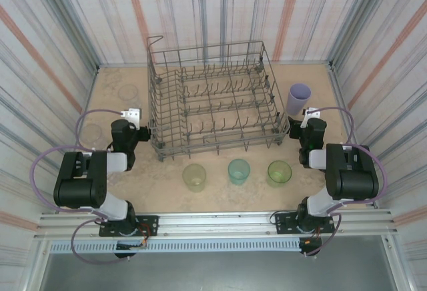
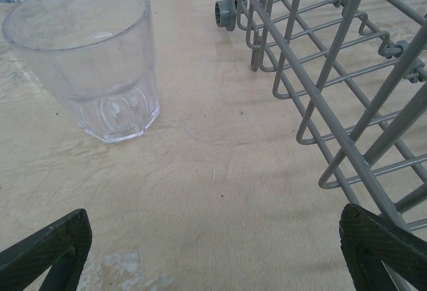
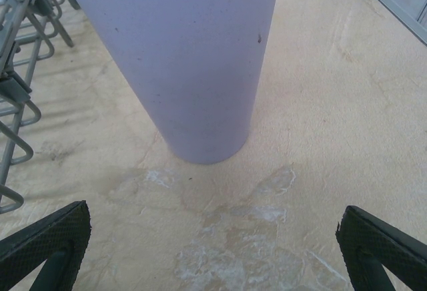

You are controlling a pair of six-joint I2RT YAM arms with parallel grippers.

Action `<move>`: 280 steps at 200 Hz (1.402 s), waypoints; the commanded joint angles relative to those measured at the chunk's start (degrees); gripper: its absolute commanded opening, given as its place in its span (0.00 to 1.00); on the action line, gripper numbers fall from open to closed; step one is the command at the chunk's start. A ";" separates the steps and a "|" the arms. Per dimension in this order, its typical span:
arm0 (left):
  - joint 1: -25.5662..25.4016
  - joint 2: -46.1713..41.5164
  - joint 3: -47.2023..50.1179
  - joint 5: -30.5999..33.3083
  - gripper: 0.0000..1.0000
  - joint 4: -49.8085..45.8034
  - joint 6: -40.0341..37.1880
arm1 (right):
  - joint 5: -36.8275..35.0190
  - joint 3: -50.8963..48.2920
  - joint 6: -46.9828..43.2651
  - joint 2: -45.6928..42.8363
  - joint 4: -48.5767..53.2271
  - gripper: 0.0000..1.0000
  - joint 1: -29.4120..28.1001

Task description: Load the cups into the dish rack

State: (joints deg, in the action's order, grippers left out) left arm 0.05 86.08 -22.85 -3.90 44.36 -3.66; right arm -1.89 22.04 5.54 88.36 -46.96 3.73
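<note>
My left gripper [image 2: 213, 261] is spread wide and empty, with a clear cup [image 2: 93, 57] ahead, left of the dish rack [image 2: 333, 71]. My right gripper [image 3: 213, 257], equally wide and empty, faces the lavender cup [image 3: 193, 57]. A pale yellow cup [image 1: 195, 177], a teal cup [image 1: 239, 171] and a green cup [image 1: 279, 172] stand along the rack's near side.

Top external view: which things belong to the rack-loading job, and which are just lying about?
Job: dish rack, lavender cup, teal cup, left yellow-green cup, right yellow-green cup, far clear cup, near clear cup.
Lying about: purple cable, metal rail.
</note>
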 commanded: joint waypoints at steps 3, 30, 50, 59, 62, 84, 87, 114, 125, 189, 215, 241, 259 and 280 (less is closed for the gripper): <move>-0.23 -2.18 -2.31 2.03 0.99 -3.91 0.65 | -1.27 1.03 1.63 -2.16 1.65 0.99 -0.71; -0.25 -3.33 -2.42 5.28 0.99 -5.19 2.06 | -2.51 0.98 1.90 -3.46 2.84 0.99 -0.78; -0.47 -3.78 -2.27 6.02 0.99 -5.12 1.92 | -3.42 0.73 2.17 -4.63 3.38 0.99 -0.77; -0.87 -4.65 -2.29 7.14 0.99 -5.86 1.90 | -4.02 0.72 2.35 -5.57 4.20 0.99 -0.80; -0.93 -4.94 -2.31 7.50 0.99 -6.13 2.02 | -4.21 0.66 2.41 -6.03 4.53 0.99 -0.82; -1.46 -6.95 -1.97 10.35 0.99 -7.21 2.44 | -5.37 1.26 2.89 -9.73 8.38 0.99 -0.73; -1.49 -7.09 -1.89 10.39 0.99 -7.12 2.49 | -5.61 1.32 2.99 -10.20 8.86 0.99 -0.67; -2.92 -8.65 -1.18 13.38 0.99 -6.96 1.87 | -7.10 2.70 4.34 -14.10 14.10 0.99 -0.60; -3.94 -9.96 -1.86 15.21 0.99 -8.92 1.35 | -7.16 4.66 5.78 -15.78 19.20 0.99 -0.63; -6.11 -21.95 -8.25 27.47 0.99 -30.09 18.51 | -8.69 20.86 12.78 -20.58 50.87 0.99 -2.55; -6.29 -28.24 -10.63 30.86 0.99 -39.33 25.55 | -8.44 21.24 14.99 -26.02 54.22 0.99 -3.30; -6.29 -33.12 -15.16 34.68 0.99 -49.81 29.45 | -9.33 23.99 17.25 -28.27 60.98 0.99 -3.35; -6.21 -35.10 -20.13 34.27 0.99 -57.39 30.73 | -7.79 29.74 18.78 -27.54 68.86 0.99 -3.66; -6.24 -35.00 -28.08 31.95 0.99 -66.83 31.72 | -5.25 38.23 18.61 -23.77 78.57 0.99 -4.07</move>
State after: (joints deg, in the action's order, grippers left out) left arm -5.76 52.21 -42.85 27.33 -7.73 23.70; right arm -9.13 50.72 21.93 61.71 16.86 0.45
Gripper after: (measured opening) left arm 0.986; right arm 0.988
